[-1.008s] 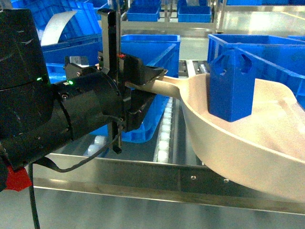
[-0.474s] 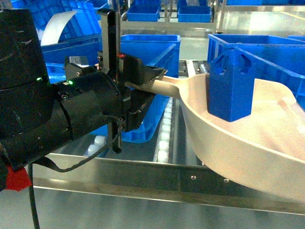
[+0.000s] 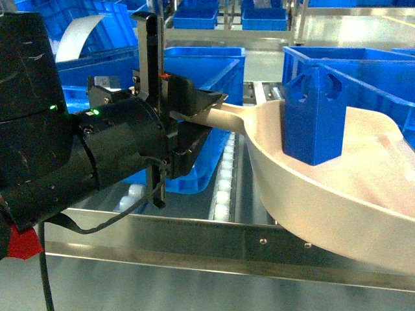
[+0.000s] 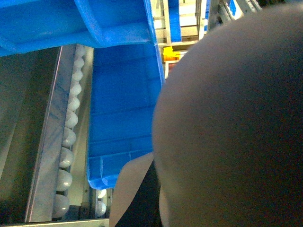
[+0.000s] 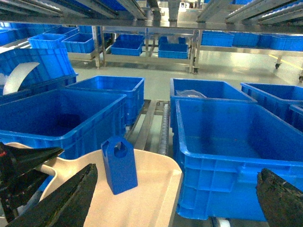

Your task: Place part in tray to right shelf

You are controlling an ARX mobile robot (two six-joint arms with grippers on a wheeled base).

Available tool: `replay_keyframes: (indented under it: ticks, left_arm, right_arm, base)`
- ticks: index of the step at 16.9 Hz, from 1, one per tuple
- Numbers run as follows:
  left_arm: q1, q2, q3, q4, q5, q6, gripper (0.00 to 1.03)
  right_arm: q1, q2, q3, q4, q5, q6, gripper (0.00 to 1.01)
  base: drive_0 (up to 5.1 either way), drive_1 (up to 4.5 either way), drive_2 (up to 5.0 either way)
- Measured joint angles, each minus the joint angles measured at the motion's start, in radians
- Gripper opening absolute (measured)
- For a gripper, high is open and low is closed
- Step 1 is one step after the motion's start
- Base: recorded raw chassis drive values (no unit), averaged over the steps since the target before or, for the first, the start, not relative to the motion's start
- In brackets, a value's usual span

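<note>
The blue part (image 3: pixel 314 116) stands upright in the beige tray (image 3: pixel 311 194), which hangs just above the right shelf's metal front rail (image 3: pixel 194 241) and its white rollers (image 3: pixel 224 184). My left gripper (image 3: pixel 211 107) is shut on the tray's flat handle. The left wrist view is mostly filled by the tray's underside (image 4: pixel 227 118). In the right wrist view the part (image 5: pixel 119 165) stands on the tray (image 5: pixel 151 198). My right gripper (image 5: pixel 177 198) is wide open and holds nothing, one finger over the tray and the other in front of a crate.
Large blue crates sit on the rack behind the tray, one on the left (image 3: pixel 201 71) and one on the right (image 3: pixel 376 71), the latter (image 5: pixel 227 156) close against the tray's edge. A roller lane (image 4: pixel 66 137) runs between crates. More crates fill the shelves beyond.
</note>
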Motion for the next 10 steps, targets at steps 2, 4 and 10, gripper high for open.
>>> replay_keyframes:
  ticks: [2,4,10]
  left_arm:
    - [0.0,0.0,0.0,0.0,0.0,0.0,0.16]
    - [0.0,0.0,0.0,0.0,0.0,0.0,0.16]
    - [0.0,0.0,0.0,0.0,0.0,0.0,0.16]
  right_arm:
    - [0.0,0.0,0.0,0.0,0.0,0.0,0.98]
    - [0.0,0.0,0.0,0.0,0.0,0.0,0.98]
    - [0.0,0.0,0.0,0.0,0.0,0.0,0.98]
  base:
    - [0.0,0.0,0.0]
    - [0.0,0.0,0.0]
    - [0.0,0.0,0.0]
